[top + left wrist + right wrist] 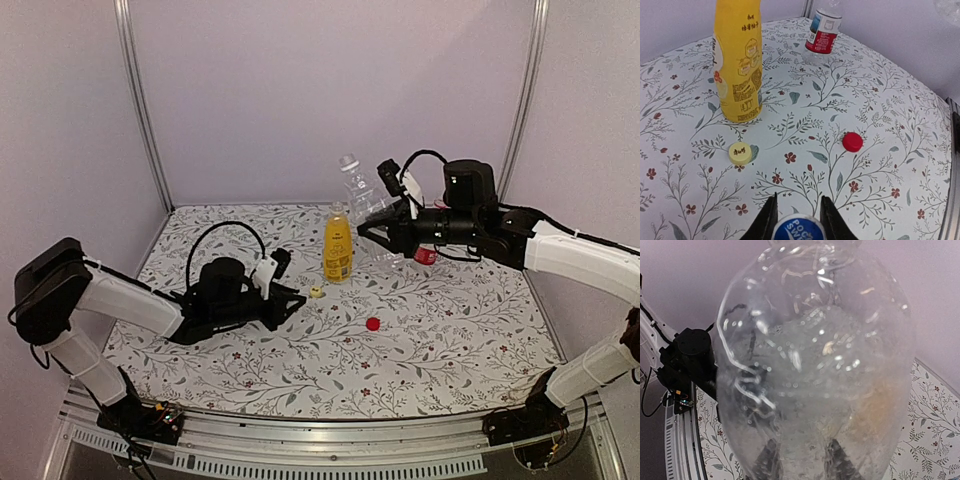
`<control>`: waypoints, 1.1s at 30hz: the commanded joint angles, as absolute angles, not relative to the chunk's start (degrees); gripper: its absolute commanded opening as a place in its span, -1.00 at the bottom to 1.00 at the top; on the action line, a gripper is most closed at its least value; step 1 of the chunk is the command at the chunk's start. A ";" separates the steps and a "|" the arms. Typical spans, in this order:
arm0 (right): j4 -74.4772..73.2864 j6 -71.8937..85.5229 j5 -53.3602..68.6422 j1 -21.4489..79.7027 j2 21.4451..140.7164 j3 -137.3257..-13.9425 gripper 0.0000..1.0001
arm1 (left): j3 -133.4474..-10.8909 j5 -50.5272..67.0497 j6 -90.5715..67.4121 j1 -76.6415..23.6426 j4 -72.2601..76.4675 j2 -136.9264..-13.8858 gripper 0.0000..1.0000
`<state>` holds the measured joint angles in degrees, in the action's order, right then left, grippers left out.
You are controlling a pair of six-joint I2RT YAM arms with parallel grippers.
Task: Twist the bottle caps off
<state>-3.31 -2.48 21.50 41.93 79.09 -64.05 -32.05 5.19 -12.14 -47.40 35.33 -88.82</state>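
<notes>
While your left arm lies low across the left side of the flowered table point(450, 340), your left gripper point(799, 210) is clenched on the blue cap point(800, 229). The cap sits between the two dark fingers point(766, 222) with its white lettering facing up, held well clear of the cloth.

Your right gripper point(368, 232) reaches in from the right and grasps the clear bottle point(355, 190) by its lower body. That bottle is lifted off the table and tilted, neck pointing up and to the far left. In the right wrist view it fills almost the whole picture, and you see your own fingers point(767, 460) only as dark shapes through the plastic, one on each side of it.

The yellow bottle point(737, 60) stands upright near the middle of the table, just left of the raised clear bottle. The yellow cap point(740, 153) lies flat on the cloth just beside it, on the near left side, apart from the bottle's base. The red cap point(852, 141) lies flat too, further right and nearer to you, well apart from the yellow one.

The bottle with the red label point(822, 32) stands at the far side, right of the yellow bottle. From overhead most of it is hidden behind your right arm, with only a bit of red label showing below the wrist.
</notes>
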 commanded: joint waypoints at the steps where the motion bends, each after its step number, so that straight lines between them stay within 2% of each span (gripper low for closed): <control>1: -2.20 -1.60 20.42 41.59 78.50 -63.12 -0.50 | -33.05 3.34 -10.07 -49.60 42.16 -95.26 -0.48; 11: -2.28 -1.34 20.14 41.57 77.23 -61.26 -0.50 | -39.85 2.53 -9.08 -50.72 37.33 -105.91 -0.48; 33: -1.67 -1.15 20.83 41.57 78.04 -60.80 -0.50 | -37.47 -1.45 -7.92 -47.52 33.41 -108.07 -0.42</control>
<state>-3.22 -2.07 21.19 41.91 78.54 -61.41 -38.35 0.49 -8.58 -47.92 33.74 -107.02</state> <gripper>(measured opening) 0.298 0.288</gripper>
